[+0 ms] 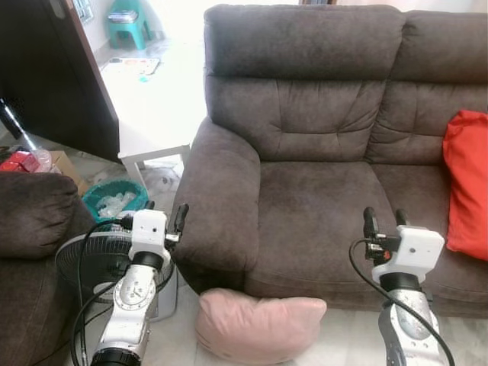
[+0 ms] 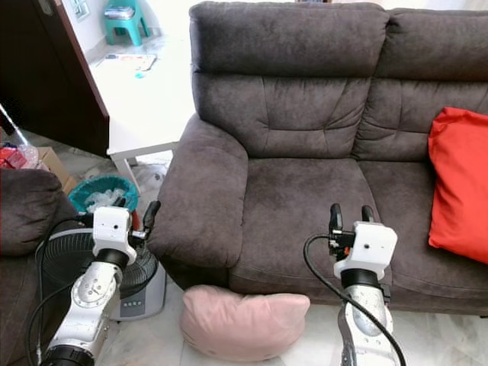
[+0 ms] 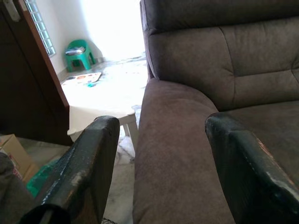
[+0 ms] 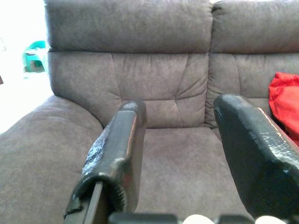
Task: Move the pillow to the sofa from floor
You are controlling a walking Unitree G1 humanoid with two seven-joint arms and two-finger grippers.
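A pink pillow (image 1: 259,324) lies on the floor against the front of the dark brown sofa (image 1: 320,198), below its left seat. My left gripper (image 1: 164,213) is raised beside the sofa's left armrest (image 1: 221,198), open and holding nothing. My right gripper (image 1: 383,219) is open too and hovers over the front of the seat cushion, up and to the right of the pillow. Through the left wrist camera the fingers (image 3: 84,172) frame the armrest (image 3: 173,154). The right wrist camera looks between its fingers (image 4: 117,149) at the sofa back (image 4: 140,70).
A red cushion (image 1: 467,183) leans at the sofa's right end. A standing fan (image 1: 103,263) and a teal basket (image 1: 114,200) sit left of the armrest, next to another dark armchair (image 1: 30,229). A white low table (image 1: 156,114) stands behind.
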